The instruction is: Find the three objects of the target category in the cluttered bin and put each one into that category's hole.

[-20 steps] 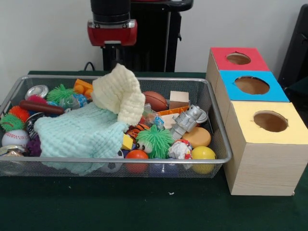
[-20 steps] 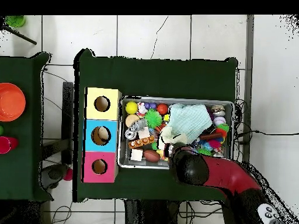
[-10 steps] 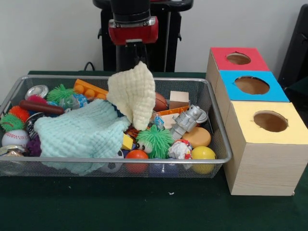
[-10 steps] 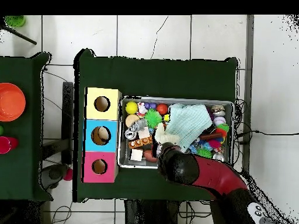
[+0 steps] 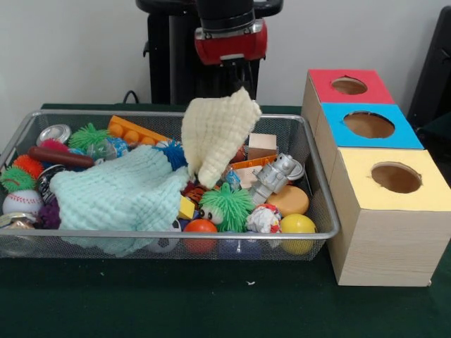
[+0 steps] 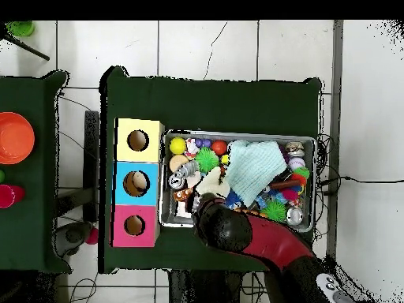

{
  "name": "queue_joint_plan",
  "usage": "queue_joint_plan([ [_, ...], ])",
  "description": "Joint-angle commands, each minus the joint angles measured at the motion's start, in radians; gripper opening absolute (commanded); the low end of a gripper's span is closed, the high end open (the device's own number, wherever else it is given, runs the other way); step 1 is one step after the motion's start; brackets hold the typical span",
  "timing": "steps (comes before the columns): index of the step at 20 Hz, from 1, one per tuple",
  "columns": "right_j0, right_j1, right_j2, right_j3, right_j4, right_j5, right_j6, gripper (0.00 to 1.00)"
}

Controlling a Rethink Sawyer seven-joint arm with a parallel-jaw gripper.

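The hand (image 5: 237, 79) is closed on one cream cloth (image 5: 217, 132), suspended above one wire bin (image 5: 310, 184) containing one mint cloth (image 5: 116, 193) and two green spiky balls (image 5: 227, 204), beside one three-hole box (image 5: 373, 184).

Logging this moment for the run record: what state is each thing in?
gripper: shut on the cream cloth, raised over the bin
cream cloth: hanging, lifted
mint cloth: lying over clutter
wire bin: full
red, blue, yellow holes: uncovered
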State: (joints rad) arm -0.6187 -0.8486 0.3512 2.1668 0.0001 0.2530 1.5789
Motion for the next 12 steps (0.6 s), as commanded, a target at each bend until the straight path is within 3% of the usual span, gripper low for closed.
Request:
queue_joint_plan([
  [1, 0.051, -0.039, 0.082, 0.094, 0.110, -0.069, 0.308, 0.00],
  [12, 0.156, -0.134, 0.048, 0.126, 0.244, -0.029, 0.319, 0.00],
])
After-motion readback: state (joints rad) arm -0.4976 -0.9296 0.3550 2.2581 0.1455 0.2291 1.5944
